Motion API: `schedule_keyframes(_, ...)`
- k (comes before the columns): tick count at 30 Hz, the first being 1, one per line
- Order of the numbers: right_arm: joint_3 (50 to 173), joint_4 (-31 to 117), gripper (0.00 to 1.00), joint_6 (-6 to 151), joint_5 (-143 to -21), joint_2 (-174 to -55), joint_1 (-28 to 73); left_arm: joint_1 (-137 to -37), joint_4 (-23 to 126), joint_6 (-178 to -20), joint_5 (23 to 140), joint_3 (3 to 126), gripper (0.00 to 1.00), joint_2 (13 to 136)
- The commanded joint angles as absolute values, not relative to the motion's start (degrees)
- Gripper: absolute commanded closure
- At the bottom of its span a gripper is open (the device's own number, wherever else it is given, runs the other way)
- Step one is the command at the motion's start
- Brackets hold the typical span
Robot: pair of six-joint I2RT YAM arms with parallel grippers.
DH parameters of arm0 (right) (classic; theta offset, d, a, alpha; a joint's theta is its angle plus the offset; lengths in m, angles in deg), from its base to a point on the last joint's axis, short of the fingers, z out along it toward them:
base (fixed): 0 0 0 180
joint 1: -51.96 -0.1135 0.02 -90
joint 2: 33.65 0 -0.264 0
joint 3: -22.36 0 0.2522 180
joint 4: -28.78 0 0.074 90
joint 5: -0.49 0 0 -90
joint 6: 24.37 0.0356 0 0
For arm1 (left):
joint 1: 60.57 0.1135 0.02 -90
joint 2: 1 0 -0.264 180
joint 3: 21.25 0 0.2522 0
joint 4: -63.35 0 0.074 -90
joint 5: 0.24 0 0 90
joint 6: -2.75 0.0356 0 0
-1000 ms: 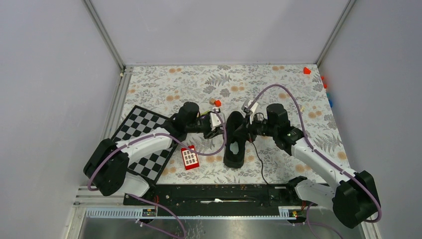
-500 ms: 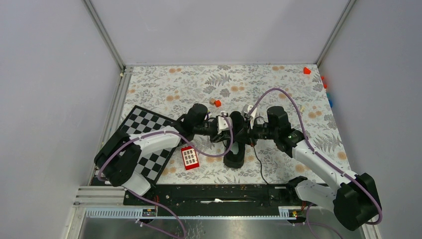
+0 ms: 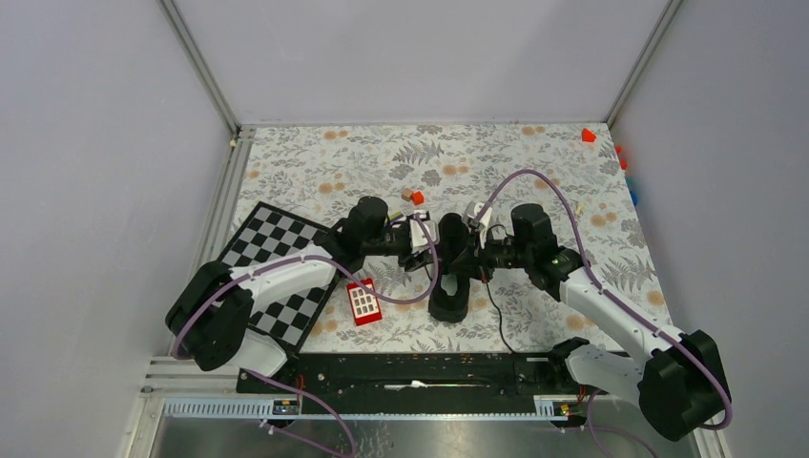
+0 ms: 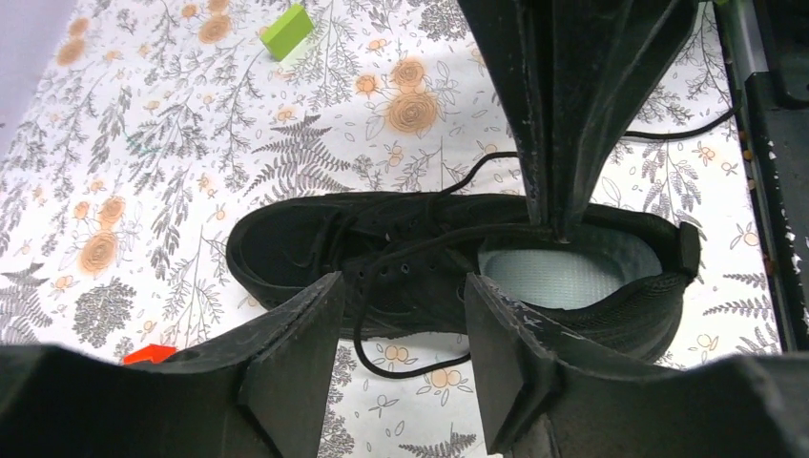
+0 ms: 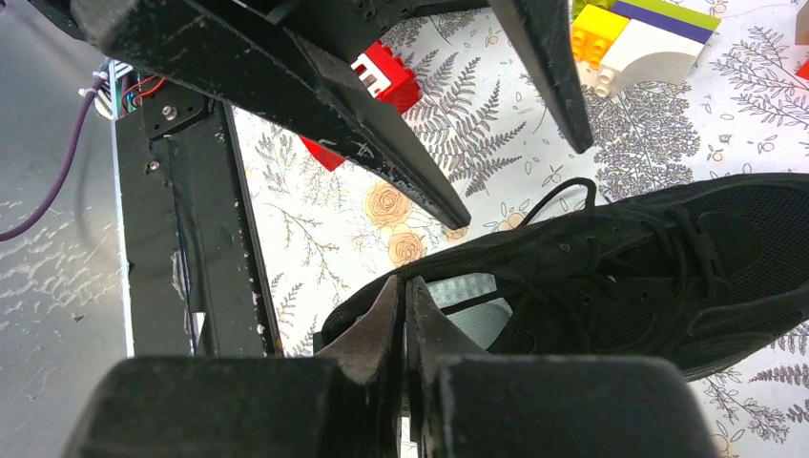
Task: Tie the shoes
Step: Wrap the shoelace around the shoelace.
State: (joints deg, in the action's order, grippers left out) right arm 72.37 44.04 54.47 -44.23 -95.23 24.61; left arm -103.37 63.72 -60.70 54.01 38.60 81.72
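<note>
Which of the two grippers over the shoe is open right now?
The left gripper: its fingers stand apart above the shoe, gripping nothing. The right gripper is pinched shut on a slack lace.

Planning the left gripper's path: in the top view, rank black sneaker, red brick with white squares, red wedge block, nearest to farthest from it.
1. Black sneaker, right beside the left gripper.
2. Red brick with white squares, near side, left of sneaker.
3. Red wedge block, far right corner.

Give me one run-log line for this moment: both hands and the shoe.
left hand open beside black low-top sneaker | right hand shut, apparently on thin black lace | laces untied
</note>
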Motion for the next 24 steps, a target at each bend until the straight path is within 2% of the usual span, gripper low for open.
schedule_keyframes(1, 74.31, 44.38, 1.00, 54.50, -41.08, -95.36, 24.96, -103.10, 65.53, -57.75, 54.10, 40.00, 0.43, 81.47)
schedule_keyframes(13, 74.97, 44.48, 1.00, 54.90, -40.47, -95.61, 25.24, -103.08, 63.20, -55.17, 47.21, 45.56, 0.41, 86.47)
schedule_keyframes(24, 74.52, 44.48, 1.00, 55.35, -40.29, -95.18, 25.50, -103.16, 58.59, -53.63, 42.93, 47.78, 0.49, 88.49)
